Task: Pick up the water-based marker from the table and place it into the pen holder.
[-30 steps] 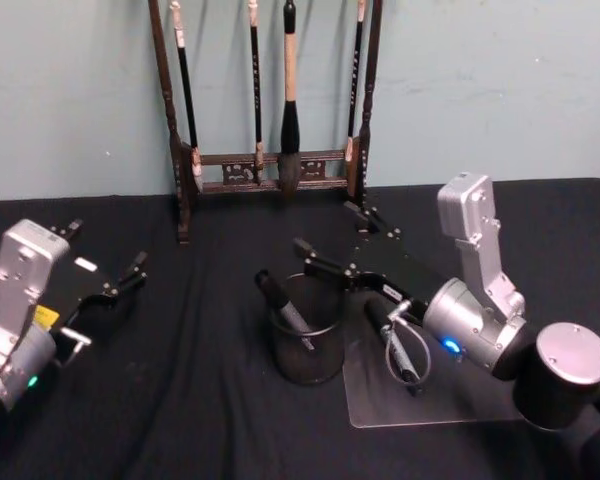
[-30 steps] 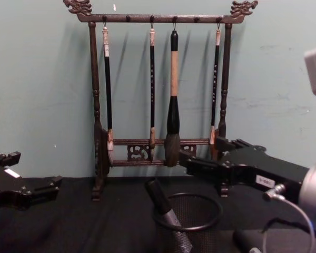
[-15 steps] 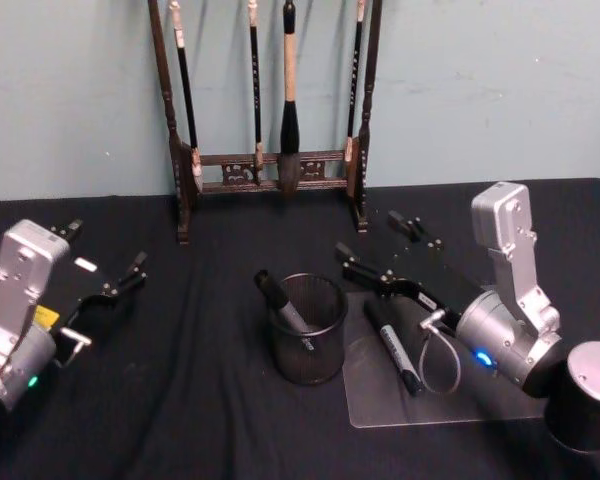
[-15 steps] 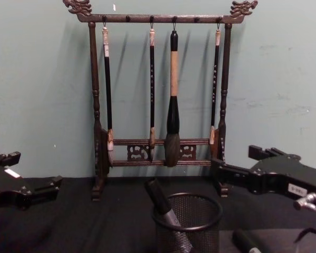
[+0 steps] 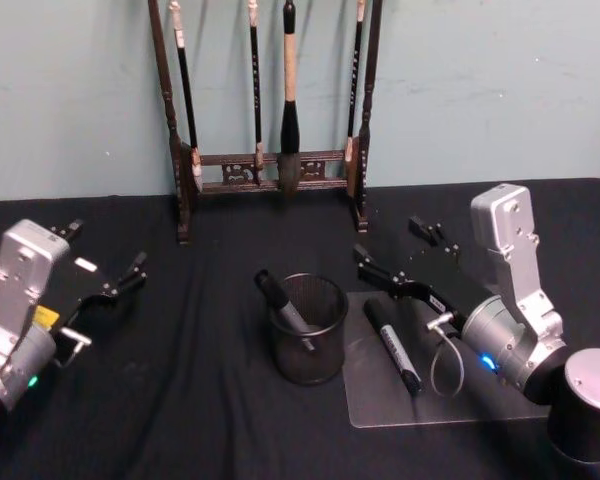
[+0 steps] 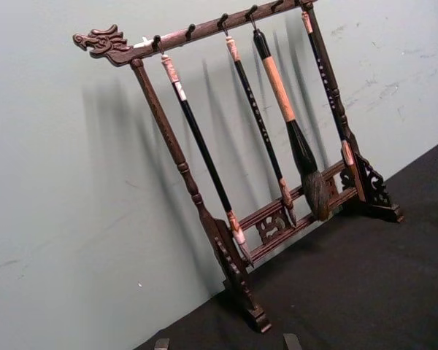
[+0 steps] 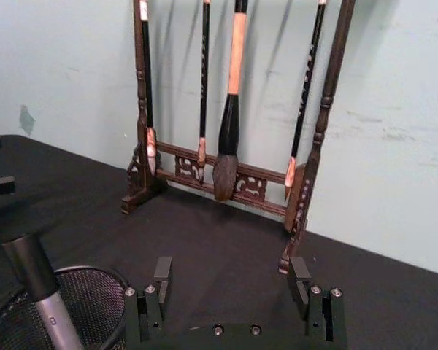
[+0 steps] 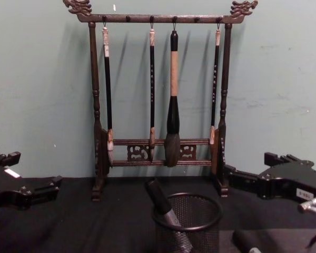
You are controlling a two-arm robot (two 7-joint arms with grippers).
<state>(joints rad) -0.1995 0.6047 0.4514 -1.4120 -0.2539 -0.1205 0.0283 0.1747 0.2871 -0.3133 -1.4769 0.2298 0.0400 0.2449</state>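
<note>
Soft, even light comes from the front. The rack (image 8: pixel 158 18) throws faint shadows on the wall (image 8: pixel 42 79). The black table (image 5: pixel 180 400) looks dim, and the clear sheet (image 5: pixel 380 405) by the right gripper (image 5: pixel 385 237) jaws gleams pale.

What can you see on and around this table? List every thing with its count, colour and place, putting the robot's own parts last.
table: one, matte black, under everything.
pen holder: one, black wire mesh, mid-table.
standing marker: one, black and grey, leaning inside the pen holder.
lying marker: one, black, on the clear sheet.
clear sheet: one, transparent, flat, right of the pen holder.
brush rack: one, dark wood, at the back.
brushes: four, dark, hanging from the brush rack.
wall: one, pale green, behind.
left claw: one, black, open, table's left side.
right claw: one, black, open, right of the pen holder.
</note>
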